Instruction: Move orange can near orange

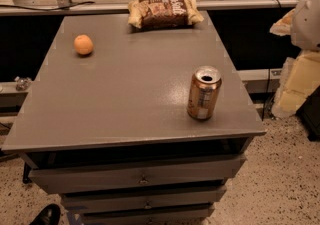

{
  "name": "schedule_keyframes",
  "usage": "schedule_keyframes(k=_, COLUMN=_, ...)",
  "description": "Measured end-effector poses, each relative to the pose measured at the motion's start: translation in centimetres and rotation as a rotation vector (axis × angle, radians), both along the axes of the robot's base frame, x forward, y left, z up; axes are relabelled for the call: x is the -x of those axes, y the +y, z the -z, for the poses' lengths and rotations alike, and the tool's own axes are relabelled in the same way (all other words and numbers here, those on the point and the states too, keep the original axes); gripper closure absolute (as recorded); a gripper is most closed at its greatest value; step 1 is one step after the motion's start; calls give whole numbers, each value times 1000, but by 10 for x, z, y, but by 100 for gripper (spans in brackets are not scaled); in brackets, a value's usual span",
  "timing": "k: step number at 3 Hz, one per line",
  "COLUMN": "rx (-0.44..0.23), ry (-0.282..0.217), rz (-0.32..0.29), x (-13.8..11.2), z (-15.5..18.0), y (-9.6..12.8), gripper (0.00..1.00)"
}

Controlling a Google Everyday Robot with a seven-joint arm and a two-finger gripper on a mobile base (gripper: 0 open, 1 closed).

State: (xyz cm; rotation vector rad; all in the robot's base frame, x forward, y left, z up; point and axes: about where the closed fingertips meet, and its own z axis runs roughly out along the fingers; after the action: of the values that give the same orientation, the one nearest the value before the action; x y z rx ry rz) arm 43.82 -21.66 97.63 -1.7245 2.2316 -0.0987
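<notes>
Three items on the grey tabletop (125,99), none touching another.

- Orange can (204,94): upright, silver top with the opening showing, pale label patch facing the front. Stands toward the front right corner, near the right edge and a little back from the front edge.
- Orange (83,45): toward the back left corner, near the left edge, resting by itself.
- Snack bag (164,13): brown and yellow, lying flat against the back edge, right of centre. Not part of the job.
- Drawers (140,176) below the front edge, the top one pulled out a little.

Gripper: in frame, beside the tabletop and higher than it, not over it. Whether it is apart, together or clamped on anything, I cannot tell. Pale bulky shapes (305,19) beyond the right edge; they are the gripper and arm.

Progress, as judged: nothing done yet. Can and orange sit well apart, on a diagonal across the top, with bare surface between them. All of it is left: reach the can, take hold, carry it toward the back left corner, and set it down upright just beside the fruit without nudging it, since it would likely roll.
</notes>
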Motion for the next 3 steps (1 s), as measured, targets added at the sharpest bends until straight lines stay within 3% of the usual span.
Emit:
schedule_keyframes(k=1, rx=0, ry=0, rz=0, x=0, z=0, y=0, gripper=0)
schedule_keyframes(k=2, rx=-97, ry=-15, rz=-12, x=-10, z=17, y=7, gripper=0)
schedule_keyframes(k=3, rx=-313, ry=-23, rz=-51, x=-31, z=78, y=20, gripper=0)
